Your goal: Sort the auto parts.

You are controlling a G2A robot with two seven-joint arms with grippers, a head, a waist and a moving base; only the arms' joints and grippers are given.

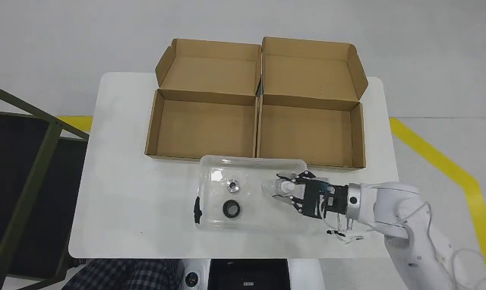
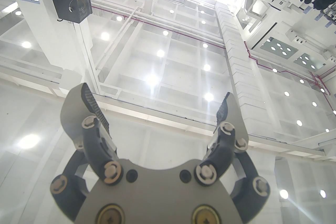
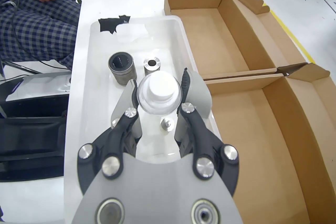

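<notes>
The table (image 1: 129,176) is carrying two open cardboard boxes side by side, the left box (image 1: 203,129) and the right box (image 1: 307,134), with their lids folded back away from the robot. A clear bin (image 1: 250,159) is sitting just in front of them, a scrap of black tape (image 3: 113,22) sticking to its far end wall in the right wrist view.

The left gripper (image 2: 156,93) is pointing up at the ceiling, its fingers spread wide and holding nothing. The right gripper (image 3: 160,80) is reaching high over the bin's right half and clamping a round white part (image 3: 159,95) by its rim. The part's stepped face is turning back toward the wrist, so its axis is lying nearer flat than upright.

A dark cylinder (image 3: 122,68) is standing on end on the bin floor, bore facing up. A smaller steel bushing (image 3: 151,66) is standing just beside it, likewise hole-up. A tiny steel stud (image 3: 166,124) is lying under the right gripper.
</notes>
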